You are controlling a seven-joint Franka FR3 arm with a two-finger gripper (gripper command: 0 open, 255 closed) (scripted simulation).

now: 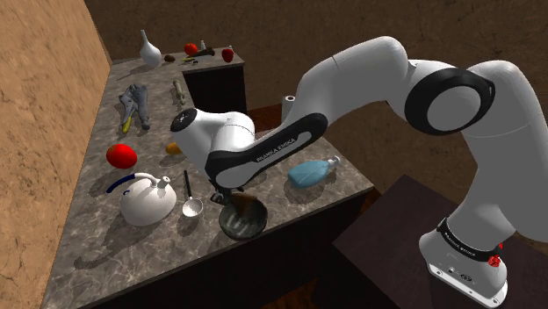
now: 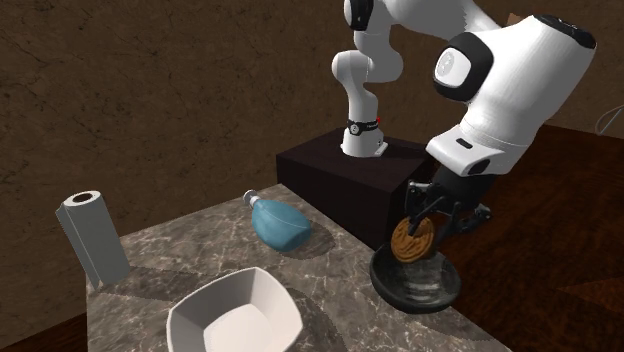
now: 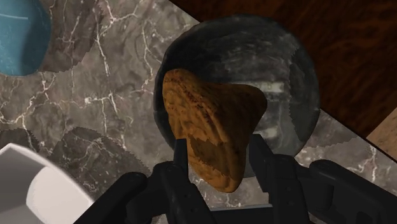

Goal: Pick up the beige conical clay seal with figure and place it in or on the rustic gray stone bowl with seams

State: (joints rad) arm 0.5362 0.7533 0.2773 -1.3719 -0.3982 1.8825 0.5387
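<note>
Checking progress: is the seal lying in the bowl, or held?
Held. The fingers clasp the brown seal on both sides, right over the grey bowl; whether it touches the bowl, cannot tell.

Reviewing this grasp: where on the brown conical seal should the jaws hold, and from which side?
Across the narrow tapered end, from above, as here: the gripper clasps the seal there, wide end down over the stone bowl. The taper probably fits the jaws better than the wide end.

Brown conical seal [image 3: 213, 127] (tilted) over dark grey bowl [image 3: 289, 67].
</note>
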